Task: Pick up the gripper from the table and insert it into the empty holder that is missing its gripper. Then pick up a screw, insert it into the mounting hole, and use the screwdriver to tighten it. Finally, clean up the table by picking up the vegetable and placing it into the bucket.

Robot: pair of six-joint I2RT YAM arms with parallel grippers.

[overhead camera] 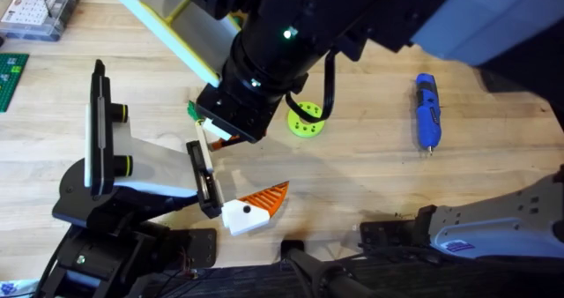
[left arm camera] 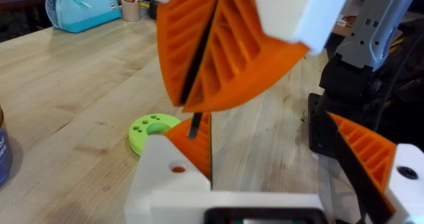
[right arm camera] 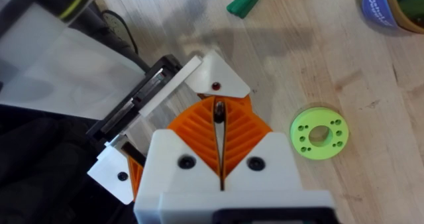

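Wooden table (overhead camera: pixel 370 170) lies below the left arm's black-and-white holder. Right gripper (right arm camera: pixel 219 121) pinches a thin dark screw (right arm camera: pixel 217 109) above its mounting hole, ready for insertion; left gripper (left arm camera: pixel 271 148) gapes.

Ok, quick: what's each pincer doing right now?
Left pincer: open, holding nothing.
Right pincer: shut on a screw.
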